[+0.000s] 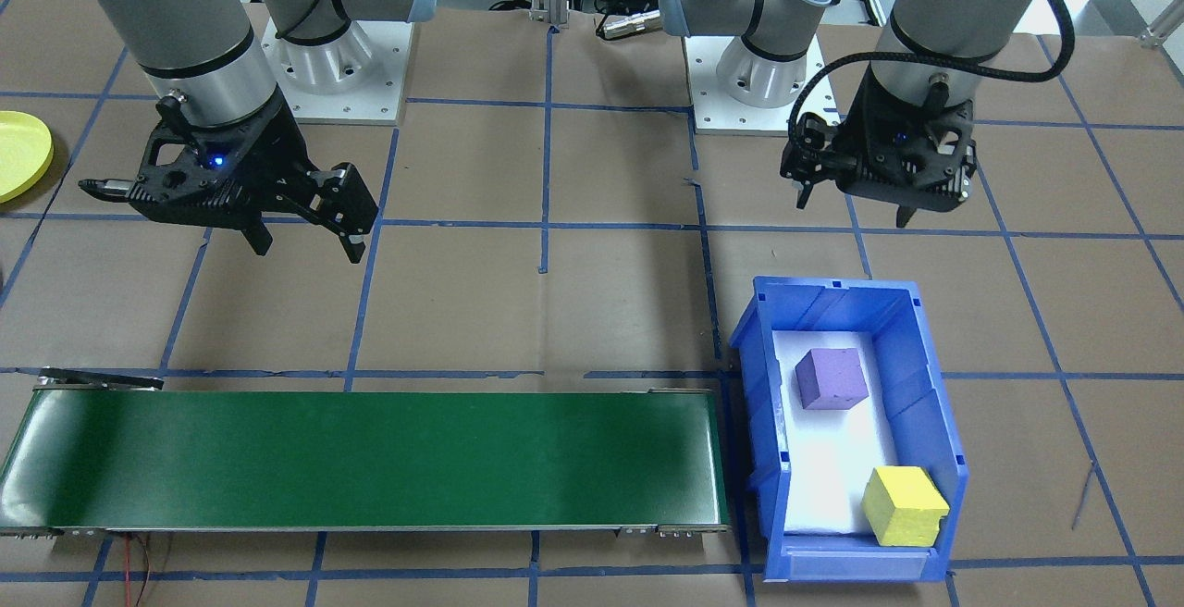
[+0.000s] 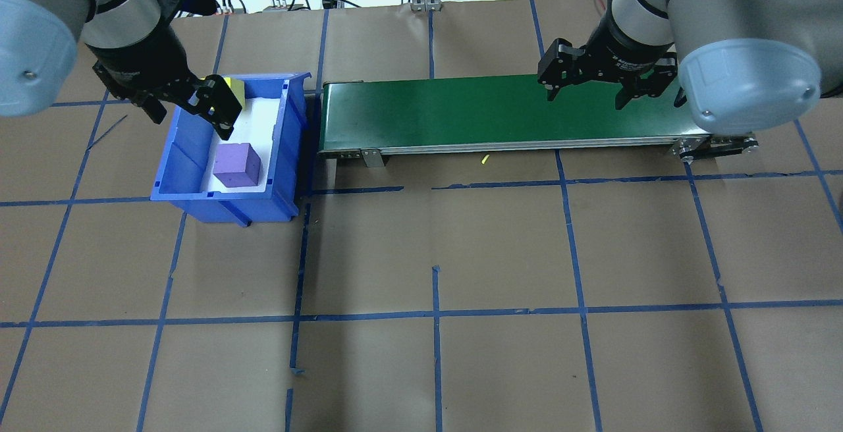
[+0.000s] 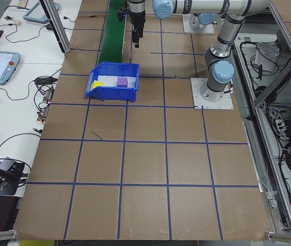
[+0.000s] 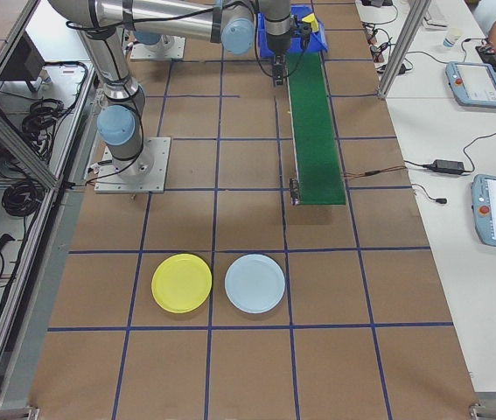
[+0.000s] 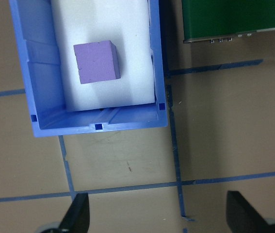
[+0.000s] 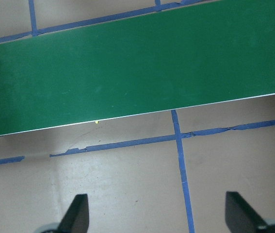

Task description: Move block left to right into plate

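yellow block (image 1: pixel 904 505) half hidden overhead by the spread left pincer (image 2: pixel 191 110)
yellow plate (image 1: pixel 20 155) is cut off in front view, shown whole from the right; right pincer (image 2: pixel 588 91) is spread, empty.

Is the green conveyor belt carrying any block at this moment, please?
No, it is empty. The green conveyor belt shows bare; the purple block and yellow block both sit in the blue bin.
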Tool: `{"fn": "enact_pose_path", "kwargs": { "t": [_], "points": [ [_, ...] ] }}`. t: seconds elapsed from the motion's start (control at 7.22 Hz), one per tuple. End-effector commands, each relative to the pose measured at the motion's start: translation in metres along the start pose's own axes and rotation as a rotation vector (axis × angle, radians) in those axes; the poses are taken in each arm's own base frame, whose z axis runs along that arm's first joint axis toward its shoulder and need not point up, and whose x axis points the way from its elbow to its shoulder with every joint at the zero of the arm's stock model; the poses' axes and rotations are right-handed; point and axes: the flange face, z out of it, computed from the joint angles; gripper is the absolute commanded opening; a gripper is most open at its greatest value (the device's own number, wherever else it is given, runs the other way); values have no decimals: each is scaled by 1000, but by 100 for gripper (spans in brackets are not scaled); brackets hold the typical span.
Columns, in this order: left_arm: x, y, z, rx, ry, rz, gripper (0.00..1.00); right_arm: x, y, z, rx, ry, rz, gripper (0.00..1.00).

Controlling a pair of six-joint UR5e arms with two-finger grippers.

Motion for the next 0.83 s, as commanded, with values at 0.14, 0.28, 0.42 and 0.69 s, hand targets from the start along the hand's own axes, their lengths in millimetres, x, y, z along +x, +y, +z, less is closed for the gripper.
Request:
{"fn": "enact_pose_path", "kwargs": {
  "t": [0.14, 0.28, 0.42, 0.69],
  "points": [
    [-52, -91, 64, 38, -27, 204, 100, -2, 0, -7, -2, 0, -13, 100],
    [-75, -106, 88, 42, -29, 236, 100, 5, 11, -17, -116, 23, -47, 100],
    [-85, -120, 102, 70, -49, 298, 100, 4, 14, -46, -157, 32, -52, 100],
    [-95, -141, 124, 118, -93, 444, 100, 6, 58, -86, -270, 51, -38, 100]
  ]
}}
